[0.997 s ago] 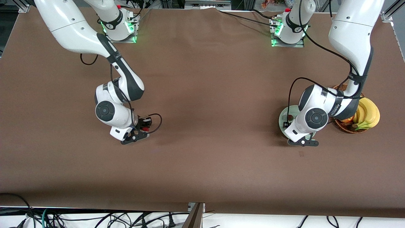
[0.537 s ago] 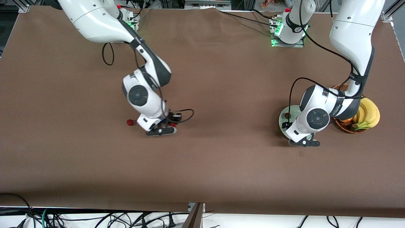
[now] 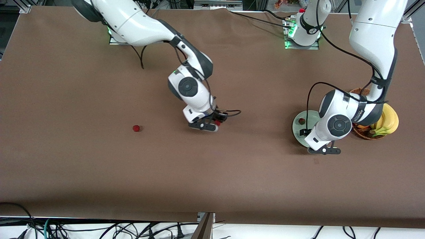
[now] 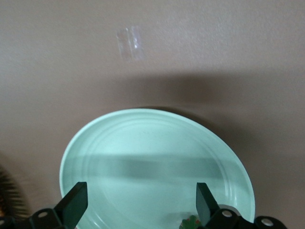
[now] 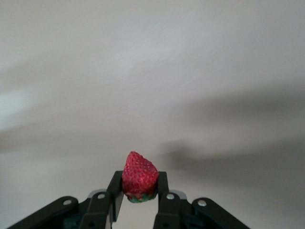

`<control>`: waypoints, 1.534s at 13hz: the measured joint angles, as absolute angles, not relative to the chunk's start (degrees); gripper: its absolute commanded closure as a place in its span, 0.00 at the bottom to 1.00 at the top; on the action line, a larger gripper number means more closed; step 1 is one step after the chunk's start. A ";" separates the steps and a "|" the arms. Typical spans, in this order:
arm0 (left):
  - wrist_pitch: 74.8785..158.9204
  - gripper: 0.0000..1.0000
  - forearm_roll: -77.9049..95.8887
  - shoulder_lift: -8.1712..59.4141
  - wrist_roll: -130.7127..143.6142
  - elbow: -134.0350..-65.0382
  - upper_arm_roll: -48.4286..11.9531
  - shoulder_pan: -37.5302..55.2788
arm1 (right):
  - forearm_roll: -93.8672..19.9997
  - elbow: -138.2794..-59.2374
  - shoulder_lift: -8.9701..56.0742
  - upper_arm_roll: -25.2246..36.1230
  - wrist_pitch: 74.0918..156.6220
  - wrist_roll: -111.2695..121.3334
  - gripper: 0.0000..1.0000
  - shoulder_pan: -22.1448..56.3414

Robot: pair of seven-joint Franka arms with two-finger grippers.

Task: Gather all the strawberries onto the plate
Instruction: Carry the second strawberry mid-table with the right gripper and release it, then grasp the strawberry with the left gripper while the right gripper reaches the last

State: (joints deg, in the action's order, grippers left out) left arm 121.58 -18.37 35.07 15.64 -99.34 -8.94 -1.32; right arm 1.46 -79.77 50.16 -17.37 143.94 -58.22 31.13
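My right gripper (image 3: 218, 120) hangs over the middle of the table, shut on a red strawberry (image 5: 139, 175) with its green top down between the fingers. A second strawberry (image 3: 136, 128) lies alone on the brown cloth toward the right arm's end. A third strawberry (image 3: 301, 121) rests in the pale mint-green plate (image 3: 296, 130) toward the left arm's end. My left gripper (image 4: 140, 193) stands open just over that plate (image 4: 152, 152), nothing between its fingers; the berry's green top (image 4: 189, 223) shows beside one fingertip. The left arm hides much of the plate in the front view.
A wicker basket (image 3: 360, 131) with bananas (image 3: 386, 119) stands right beside the plate, under the left arm. A small piece of clear tape (image 4: 129, 44) sticks to the cloth a little nearer the front camera than the plate.
The right arm has carried its strawberry from the right arm's end toward the table's middle, uncovering the berry on the cloth. The left gripper has opened fully and drawn slightly back from the plate.
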 measured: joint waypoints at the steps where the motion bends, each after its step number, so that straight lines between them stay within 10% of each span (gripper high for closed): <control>1: 121.57 0.00 -18.22 35.06 14.91 -98.75 -8.96 -1.46 | 1.45 -79.00 51.91 -17.35 147.67 -61.32 0.72 32.93; 7: 116.82 0.00 -1.65 34.78 13.02 -91.08 -9.11 -1.60 | 1.45 -70.09 61.71 -17.15 158.87 -70.18 0.66 39.55; 11: 114.41 0.00 12.52 34.91 13.26 -88.65 -9.28 -1.47 | 1.45 -67.00 64.24 -16.79 161.71 -72.20 0.17 42.26; 15: 113.62 0.00 14.18 35.87 14.24 -88.72 -9.50 -1.25 | 1.46 -66.62 64.00 -14.98 162.16 -72.83 0.08 43.04; 20: 112.89 0.00 14.23 38.32 25.97 -90.01 -10.87 2.05 | 1.64 -66.28 54.90 -14.06 138.85 -66.60 0.05 36.66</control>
State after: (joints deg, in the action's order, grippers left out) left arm 112.89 14.23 38.32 25.97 -90.01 -10.87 2.05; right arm 1.64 -66.28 54.90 -14.06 138.85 -66.60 36.66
